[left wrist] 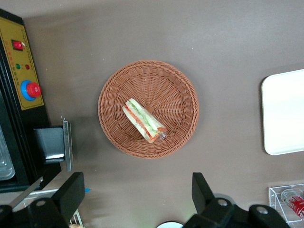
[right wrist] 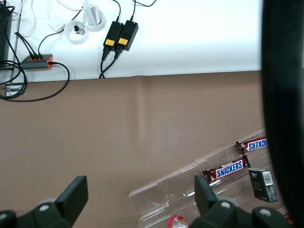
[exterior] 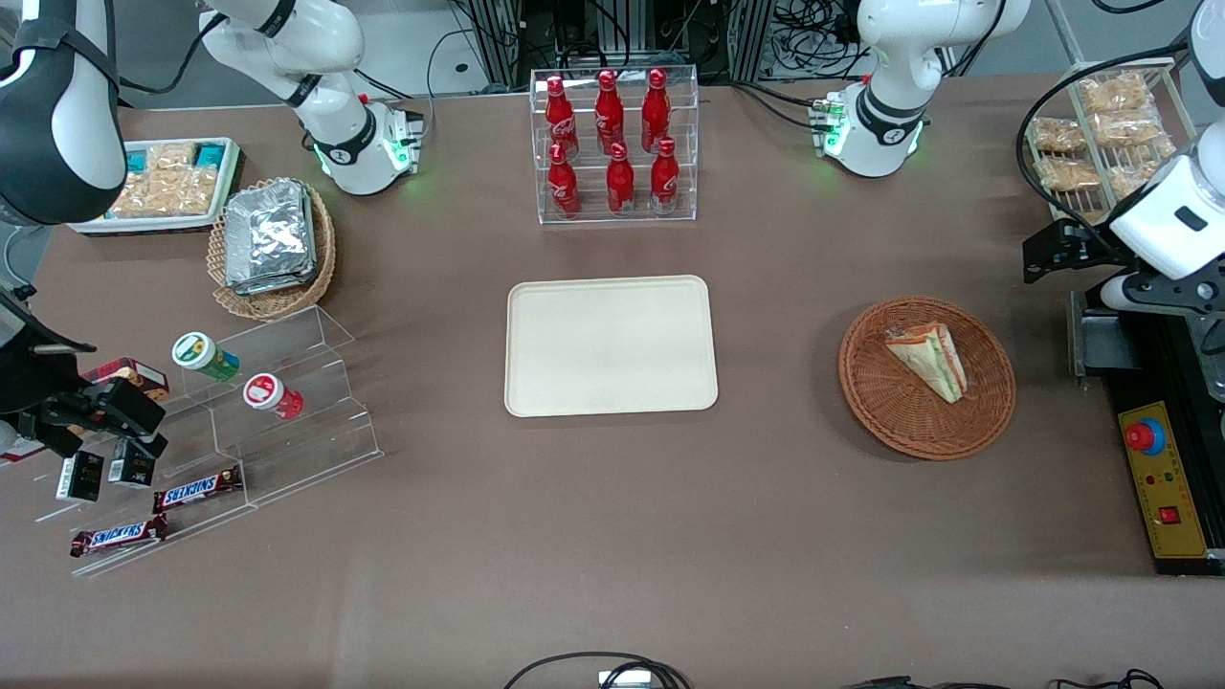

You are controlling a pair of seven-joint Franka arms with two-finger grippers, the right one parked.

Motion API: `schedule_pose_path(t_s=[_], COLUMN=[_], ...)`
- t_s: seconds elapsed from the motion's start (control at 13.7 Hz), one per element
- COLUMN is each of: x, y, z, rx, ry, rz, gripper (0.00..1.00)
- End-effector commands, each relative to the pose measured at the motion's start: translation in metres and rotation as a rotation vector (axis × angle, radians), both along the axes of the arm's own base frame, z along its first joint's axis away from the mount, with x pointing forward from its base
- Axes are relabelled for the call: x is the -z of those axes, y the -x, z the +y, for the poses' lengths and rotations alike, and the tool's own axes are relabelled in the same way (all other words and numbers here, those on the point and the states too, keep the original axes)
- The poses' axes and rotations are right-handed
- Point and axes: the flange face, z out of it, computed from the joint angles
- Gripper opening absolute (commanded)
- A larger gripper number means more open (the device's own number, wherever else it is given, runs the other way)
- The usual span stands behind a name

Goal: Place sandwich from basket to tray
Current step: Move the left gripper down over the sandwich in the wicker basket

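Front view overlooks all; left wrist shares basket from above.

Bright, even overhead light; soft shadows beside the basket; mild glare on the tray; sharp focus.

- The working arm is white with black parts, and it bends in from the working arm's end of the worktop.
- Its hand hangs up high over the worktop.
- The hand points down.
- Its two black fingers are spread wide apart.
- Nothing is between the fingers.
- The hand touches nothing.
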Motion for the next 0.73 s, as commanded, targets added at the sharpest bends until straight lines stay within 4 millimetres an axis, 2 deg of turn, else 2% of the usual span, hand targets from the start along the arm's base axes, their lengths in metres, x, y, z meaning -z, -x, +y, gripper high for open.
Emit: schedule_pose_path(t_s=[0.0, 0.22, 0.36, 0.51, 0.66], x=[-0.003, -0.002, 0.015, 0.042, 0.081], y=[-0.004, -0.006, -0.014, -0.017, -0.017], z=[0.003, 0.011, 0.015, 0.017, 0.016], rx=[0.025, 0.005, -0.004, -0.026, -0.096], ry=[0.022, 0.014, 0.011, 0.003, -0.006], rz=[0.009, 0.012, 0.035, 0.054, 0.055], gripper=[1.0, 1.0, 1.0, 1.0, 1.0])
